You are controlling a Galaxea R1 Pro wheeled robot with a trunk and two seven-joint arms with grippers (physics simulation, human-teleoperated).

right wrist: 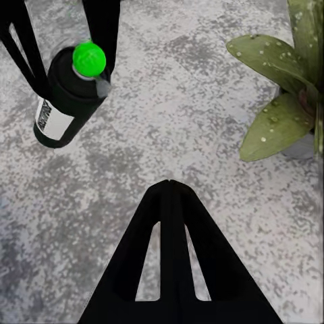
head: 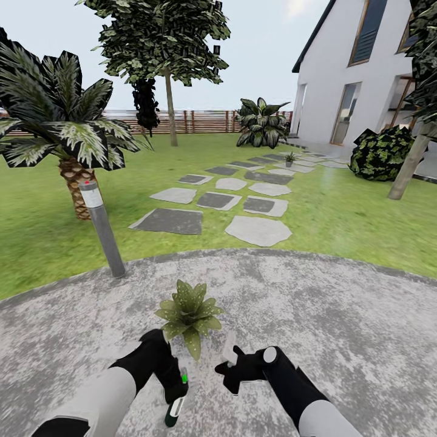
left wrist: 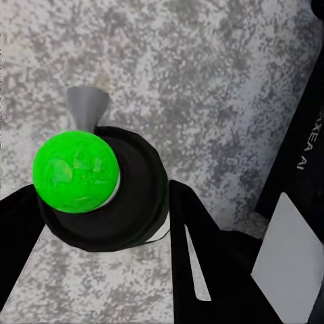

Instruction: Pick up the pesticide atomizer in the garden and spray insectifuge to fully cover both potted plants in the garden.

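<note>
The round grey patio (head: 340, 328) carried everything that mattered, and we placed the rest by the nearer potted plant (head: 189, 312), which stood on it just ahead of both arms. Beyond that plant the lawn (head: 340, 212) and the stepping stones (head: 258, 230) ran off towards the house. Far along them, well apart from it, stood the second potted plant (head: 289, 159).

The left gripper (head: 172, 388) hung close in front of the nearer plant, to its left, with its black fingers (right wrist: 20, 40) clamped on either side of the pesticide atomizer (right wrist: 64, 101). The bottle was off the paving, tilted, with its green cap (left wrist: 75, 172) uppermost and its grey nozzle (left wrist: 88, 104) jutting from beside the cap. The right gripper (right wrist: 169, 183) hovered to the plant's right, its fingers pressed together at the tips and holding nothing.

We judged the pick-up done and the first spraying in hand. To do it well, we thought the nozzle should face the rosette squarely, from near and a little above, and sweep across every leaf. The empty right gripper should keep out of the spray's path.

As for containers, the nearer plant's pot (right wrist: 300, 145) was almost hidden under its speckled leaves. The far pot was too small to judge. The bottle was opaque, so we could not tell how full it was.
</note>
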